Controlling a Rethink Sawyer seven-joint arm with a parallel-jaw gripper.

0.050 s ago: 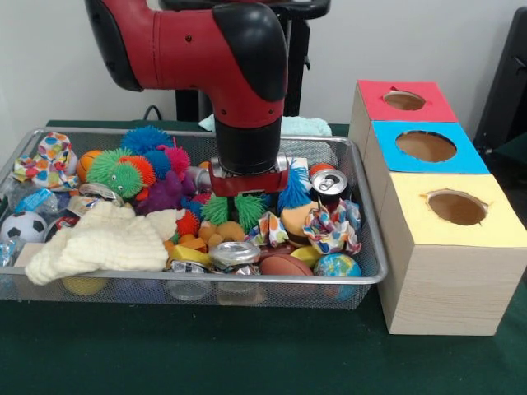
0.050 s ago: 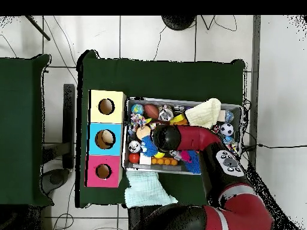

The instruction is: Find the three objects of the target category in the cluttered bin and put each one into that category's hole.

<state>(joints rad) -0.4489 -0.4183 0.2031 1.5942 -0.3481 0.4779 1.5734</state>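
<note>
A wire mesh bin [image 1: 107, 278] holds a heap of mixed items: spiky rubber balls in green [image 1: 115, 171], blue [image 1: 146, 138] and purple [image 1: 165, 193], a drink can [image 1: 331, 184], a crushed can [image 1: 234, 253], a cream cloth [image 1: 107, 239] and small sports balls. My gripper [image 1: 245, 196] is lowered into the middle of the bin, right above a green spiky ball [image 1: 247, 211] and next to a blue spiky one [image 1: 294, 189]. Its tips are buried in the clutter. In the overhead view the arm's wrist [image 2: 166, 138] covers it.
Three wooden boxes stand beside the bin, each with a round hole: red [image 1: 403, 100], blue [image 1: 426, 146] and yellow [image 1: 457, 207]. A pale teal cloth [image 2: 147, 188] lies on the green table outside the bin. A soccer ball [image 1: 23, 226] and a globe ball [image 1: 338, 266] lie near the bin's corners.
</note>
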